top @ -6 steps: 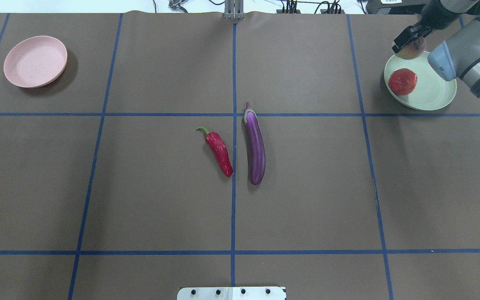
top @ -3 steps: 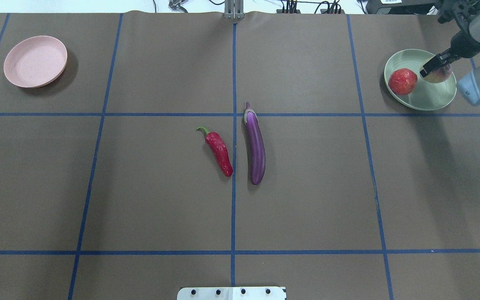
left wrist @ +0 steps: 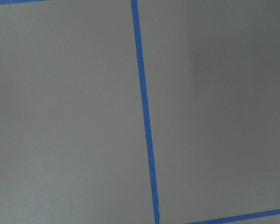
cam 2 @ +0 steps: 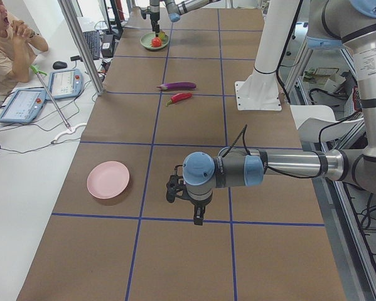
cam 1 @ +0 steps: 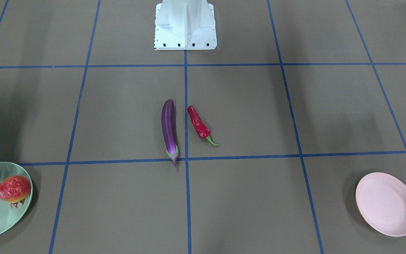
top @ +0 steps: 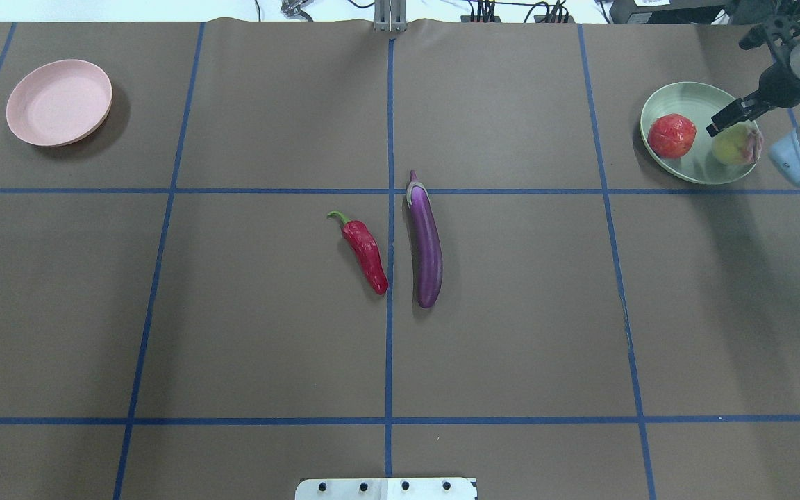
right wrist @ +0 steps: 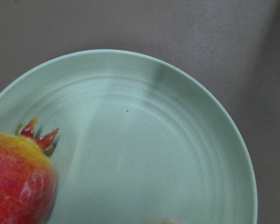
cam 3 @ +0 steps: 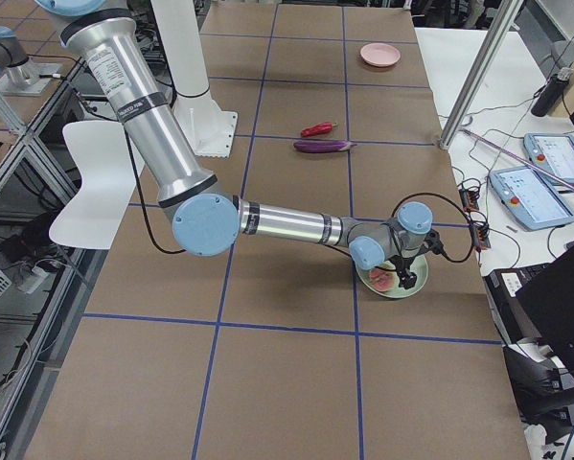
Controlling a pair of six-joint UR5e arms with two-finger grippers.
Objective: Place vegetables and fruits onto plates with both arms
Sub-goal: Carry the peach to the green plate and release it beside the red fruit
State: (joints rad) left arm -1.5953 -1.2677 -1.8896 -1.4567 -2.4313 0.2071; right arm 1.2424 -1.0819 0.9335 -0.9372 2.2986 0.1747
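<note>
The pomegranate [top: 671,135] and the peach [top: 735,144] lie on the mint green plate [top: 698,168] at the far right. My right gripper [top: 723,125] is lowered beside the peach, open and apart from it; its wrist view shows the plate [right wrist: 154,154] and pomegranate [right wrist: 18,177]. The purple eggplant [top: 426,243] and red chili [top: 367,255] lie side by side at the table's middle. The pink plate [top: 58,103] sits bare at the far left. My left gripper [cam 2: 199,216] hangs over bare table near the pink plate [cam 2: 108,180]; I cannot tell if it is open.
The white base mount [cam 1: 185,24] stands at the robot's side of the table. A metal post [top: 389,17] and cables sit at the far edge. An operator [cam 2: 9,44] sits beside the table with tablets.
My right gripper carried the peach from beyond the plate's rim to over the mint plate and let it go. The peach now rests on the plate's right side.
</note>
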